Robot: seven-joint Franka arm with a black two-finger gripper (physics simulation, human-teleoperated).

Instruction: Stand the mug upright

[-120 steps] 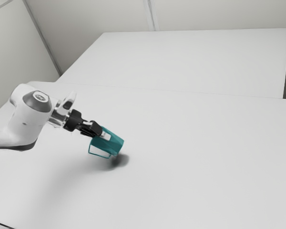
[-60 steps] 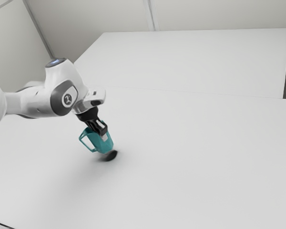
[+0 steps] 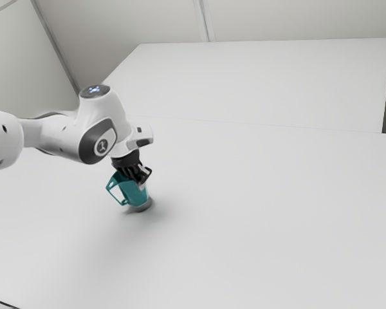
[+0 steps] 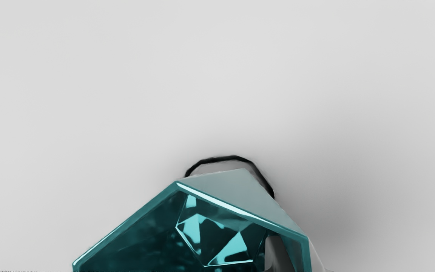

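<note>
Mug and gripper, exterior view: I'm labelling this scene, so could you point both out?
Mug (image 3: 134, 192): exterior view, on its teal side wall.
Gripper (image 3: 141, 183): exterior view, midway between its fingertips.

the teal mug (image 3: 133, 193) has swung closer to upright.

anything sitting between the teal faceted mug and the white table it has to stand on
I see no clear obstacle between the tilted teal faceted mug and the white table below it. A dark-edged grey patch lies at the mug's base; whether it is only shadow, I cannot tell.
</note>
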